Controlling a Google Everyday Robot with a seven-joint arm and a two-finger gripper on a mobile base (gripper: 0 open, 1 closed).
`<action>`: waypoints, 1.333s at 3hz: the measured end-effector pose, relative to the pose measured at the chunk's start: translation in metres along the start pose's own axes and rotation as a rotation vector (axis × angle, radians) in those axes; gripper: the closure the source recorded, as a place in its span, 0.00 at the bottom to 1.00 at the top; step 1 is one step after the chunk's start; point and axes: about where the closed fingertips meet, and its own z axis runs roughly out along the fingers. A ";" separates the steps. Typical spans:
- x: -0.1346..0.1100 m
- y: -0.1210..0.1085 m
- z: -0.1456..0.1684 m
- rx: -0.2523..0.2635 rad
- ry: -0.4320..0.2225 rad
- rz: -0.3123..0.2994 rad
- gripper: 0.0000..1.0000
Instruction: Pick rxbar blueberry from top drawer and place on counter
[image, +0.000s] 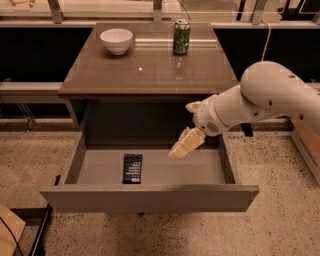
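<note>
The top drawer (150, 197) is pulled open. The rxbar blueberry (132, 168), a flat dark bar, lies on the drawer floor left of the middle. My gripper (181, 147) with its cream fingers hangs over the drawer's middle, to the right of the bar and a little above the floor, apart from it and empty. The white arm reaches in from the right. The glossy brown counter (150, 72) is above the drawer.
A white bowl (116, 40) stands at the counter's back left. A green soda can (181, 36) stands at the back middle. Speckled floor surrounds the cabinet. A brown box edge (305, 145) is at the right.
</note>
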 end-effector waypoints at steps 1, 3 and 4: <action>0.000 -0.001 0.029 -0.014 -0.064 0.020 0.00; 0.004 -0.019 0.106 -0.102 -0.140 0.009 0.00; 0.001 -0.015 0.138 -0.154 -0.188 0.014 0.00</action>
